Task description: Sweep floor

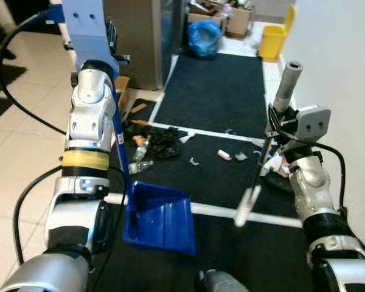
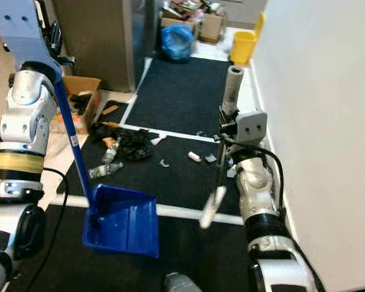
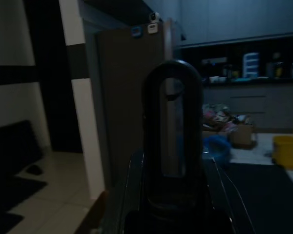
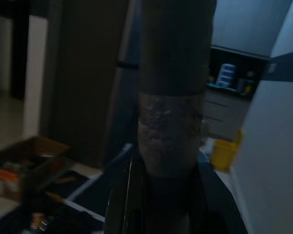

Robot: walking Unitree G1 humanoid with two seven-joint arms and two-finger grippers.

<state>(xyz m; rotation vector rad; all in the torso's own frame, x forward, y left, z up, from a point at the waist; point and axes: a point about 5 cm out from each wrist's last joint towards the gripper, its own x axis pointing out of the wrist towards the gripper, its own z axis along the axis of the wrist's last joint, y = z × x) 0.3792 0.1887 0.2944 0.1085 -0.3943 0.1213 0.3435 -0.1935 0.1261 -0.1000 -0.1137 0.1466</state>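
Observation:
A blue dustpan (image 1: 161,222) rests on the dark mat (image 1: 219,91) in front of me. Its long blue handle (image 1: 118,146) runs up to my left gripper (image 1: 112,58), which is shut on it; the handle's looped top (image 3: 173,126) stands between the fingers in the left wrist view. My right gripper (image 1: 278,125) is shut on the grey broom handle (image 1: 287,85), close to the right wall. The thin broom stick slants down to a pale head (image 1: 246,207) above the white tape line. A black trash pile (image 1: 161,141), plastic bottles (image 1: 140,164) and white scraps (image 1: 225,155) lie on the mat beyond the dustpan.
A white wall (image 1: 334,61) runs along the right. A grey cabinet (image 1: 143,36), a blue bag (image 1: 204,38), a yellow bin (image 1: 272,41) and cardboard boxes (image 1: 231,18) stand at the back. An open cardboard box (image 2: 79,100) is on the left tiles, and a black cable (image 1: 24,109) hangs from my left arm.

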